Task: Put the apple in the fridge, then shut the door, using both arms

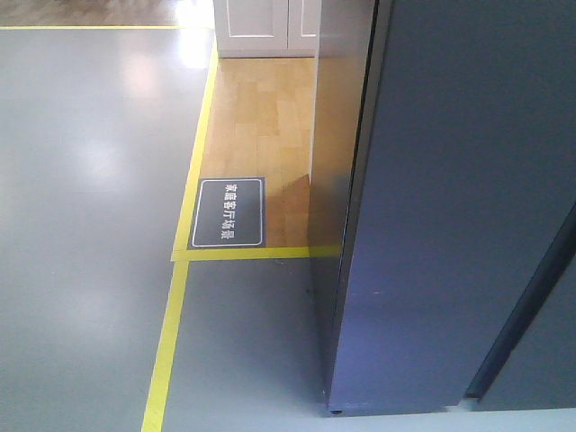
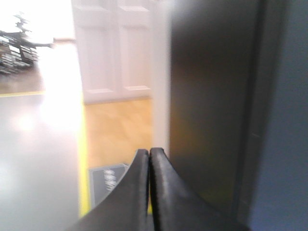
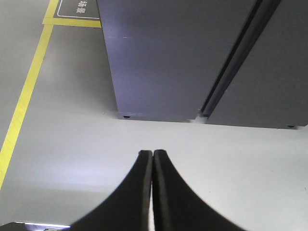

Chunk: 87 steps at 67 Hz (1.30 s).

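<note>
Nearest, both grippers pinched fully together on nothing: left gripper (image 2: pixel 149 153) blurry in its wrist view, right gripper (image 3: pixel 152 154) pointing down at pale grey floor (image 3: pixel 72 144). No apple visible in any view, so can't say where it is; not between either pair of fingers anyway.

Further out, the fridge (image 1: pixel 450 207), dark grey outer panels only. A dark seam in the right wrist view looks like the door (image 3: pixel 260 82) edge, probably sitting flush, hard to be sure.

Handling guess: apple small, firm, smooth-skinned and prone to rolling, so best pinched across the middle without crushing. Door tall, stiff, likely heavy-ish; better worked from its free edge than near the hinge.

The right wrist view catches the fridge feet, the front view one of them. Only the front view reads the floor sign (image 1: pixel 229 211) sharply, with yellow tape (image 1: pixel 166 342). Farthest back, white cabinet doors (image 2: pixel 115 48) fullest from the left wrist.
</note>
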### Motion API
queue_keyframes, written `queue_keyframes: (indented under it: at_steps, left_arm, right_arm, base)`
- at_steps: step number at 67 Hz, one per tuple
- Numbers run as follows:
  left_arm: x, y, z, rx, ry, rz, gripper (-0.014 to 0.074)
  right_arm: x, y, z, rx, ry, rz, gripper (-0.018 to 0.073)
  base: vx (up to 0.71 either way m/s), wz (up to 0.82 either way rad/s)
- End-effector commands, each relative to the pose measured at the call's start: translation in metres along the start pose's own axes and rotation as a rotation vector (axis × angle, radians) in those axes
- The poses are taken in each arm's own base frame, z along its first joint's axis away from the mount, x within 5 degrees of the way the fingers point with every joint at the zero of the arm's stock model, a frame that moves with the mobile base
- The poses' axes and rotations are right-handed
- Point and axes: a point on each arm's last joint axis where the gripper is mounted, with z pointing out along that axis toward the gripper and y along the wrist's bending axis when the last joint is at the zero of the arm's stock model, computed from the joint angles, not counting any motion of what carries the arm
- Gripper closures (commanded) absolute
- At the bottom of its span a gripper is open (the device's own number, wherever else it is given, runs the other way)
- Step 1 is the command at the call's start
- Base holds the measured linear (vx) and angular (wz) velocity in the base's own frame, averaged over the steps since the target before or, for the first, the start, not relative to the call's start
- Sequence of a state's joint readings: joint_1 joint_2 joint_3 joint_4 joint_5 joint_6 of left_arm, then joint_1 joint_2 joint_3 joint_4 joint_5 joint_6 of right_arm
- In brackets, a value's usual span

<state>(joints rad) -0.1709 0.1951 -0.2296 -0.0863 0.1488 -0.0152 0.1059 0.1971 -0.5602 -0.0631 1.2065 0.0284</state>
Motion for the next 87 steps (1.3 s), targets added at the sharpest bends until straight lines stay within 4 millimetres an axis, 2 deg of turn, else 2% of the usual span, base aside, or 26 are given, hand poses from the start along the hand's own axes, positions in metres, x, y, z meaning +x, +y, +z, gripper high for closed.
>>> queue_keyframes:
  at_steps: [1, 14, 24, 48, 87]
  left_arm:
    - [0.001, 0.005, -0.009, -0.064, -0.135, -0.002, 0.0603]
    - [0.03, 0.012, -0.019, -0.168, -0.189, -0.012, 0.0603]
    - [0.05, 0.017, -0.014, -0.186, -0.205, -0.081, 0.0603]
    - [0.049, 0.017, -0.014, -0.199, -0.187, 0.022, 0.0603]
    - [0.046, 0.014, -0.014, -0.144, -0.217, 0.042, 0.0603]
  right_arm:
    - [-0.01, -0.001, -0.003, 0.005, -0.067, -0.007, 0.0562]
    - [-0.01, -0.001, -0.003, 0.005, -0.067, -0.007, 0.0562]
    - [-0.01, -0.001, -0.003, 0.006, -0.068, -0.008, 0.0562]
    - [-0.01, -0.001, -0.003, 0.004, -0.067, -0.007, 0.0562]
    - [-0.01, -0.001, -0.003, 0.005, -0.067, -0.007, 0.0562]
  base:
    - [0.0, 0.0]
    - [0.0, 0.0]
    - [0.0, 0.0]
    - [0.0, 0.0]
    - [0.0, 0.0]
